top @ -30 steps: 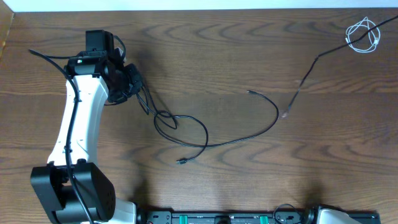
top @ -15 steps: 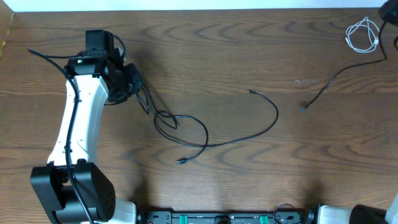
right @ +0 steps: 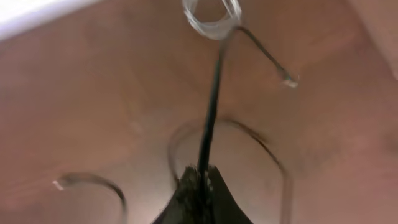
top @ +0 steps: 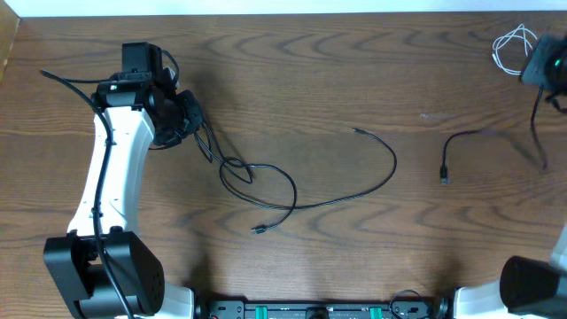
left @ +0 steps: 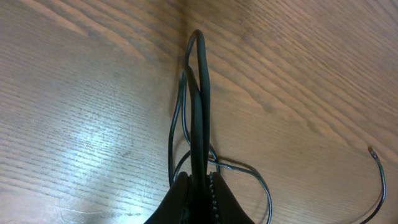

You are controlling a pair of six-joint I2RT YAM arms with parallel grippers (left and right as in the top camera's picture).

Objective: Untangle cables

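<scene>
The left gripper [top: 184, 117] is pinched right down on a folded bight of the long thin black cable [top: 390, 164]. The left wrist view shows the strands rising straight out from between the closed fingers [left: 186, 190]. From there the cable drops into a pair of crossed loops [top: 235, 170] just beside the gripper, then sweeps out across the brown wood-grain table [top: 354, 53]. One plug end [top: 356, 131] lies mid-table and the other [top: 258, 230] nearer the front edge.

At the far right corner, the right gripper [top: 542, 69] is clamped shut too, on the shorter thin black cable [top: 465, 135]. Its free plug [top: 443, 177] lies well apart from the long cable. The small coil of thin white cable [top: 512, 46] sits just beside that gripper.

The right wrist view is badly blurred, so I can't tell whether the black strand only passes next to the white coil [right: 211, 15] or runs through it.

To my eye the step in hand is drawing the shorter cable clear to its own side. I'd go slowly and low, watching the white coil. If it drags along, stop and shake it off, don't haul. The crossed loops on the left look like the real work left. A gentle lift and pull away from the plug ends should let them slide open, whereas a sharp tug could cinch them into a knot.
</scene>
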